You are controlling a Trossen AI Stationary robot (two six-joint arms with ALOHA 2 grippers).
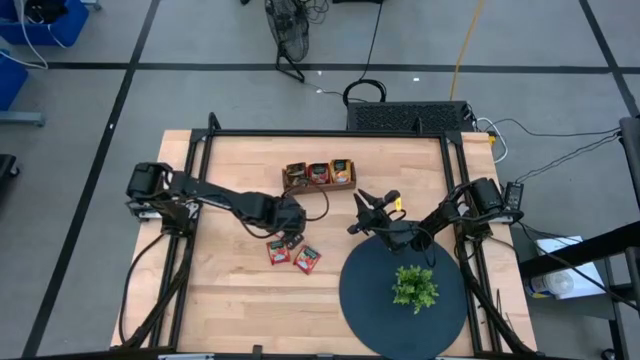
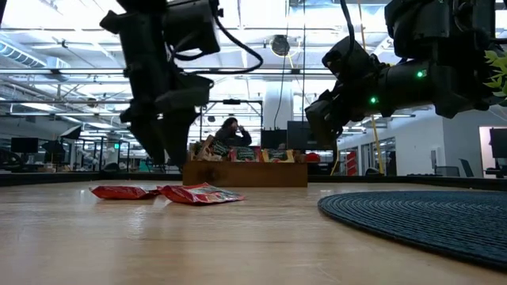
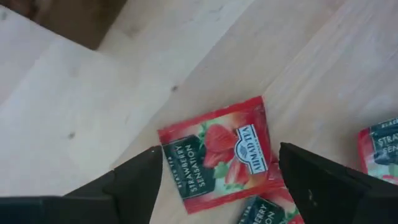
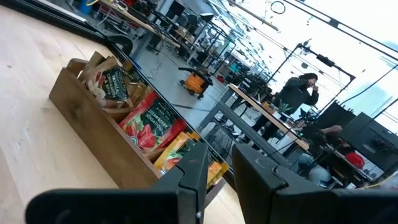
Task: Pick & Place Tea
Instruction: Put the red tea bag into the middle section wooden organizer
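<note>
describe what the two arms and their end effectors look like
Both arms are dark, near-black jointed links with black cables looped alongside. The left end effector has two flat, dark, blocky fingers with squared tips. The right end effector has matching dark angular fingers. In the low view, small green lights glow on the right arm.

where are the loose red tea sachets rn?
Three red sachets lie flat on the bare table, left of the dark round mat, in front of the wooden tray.

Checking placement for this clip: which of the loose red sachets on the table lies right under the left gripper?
The one nearest the tray: the open left gripper hangs just above it, and it fills the middle of the left wrist view. The other two sachets lie beside it, farther from the tray.
</note>
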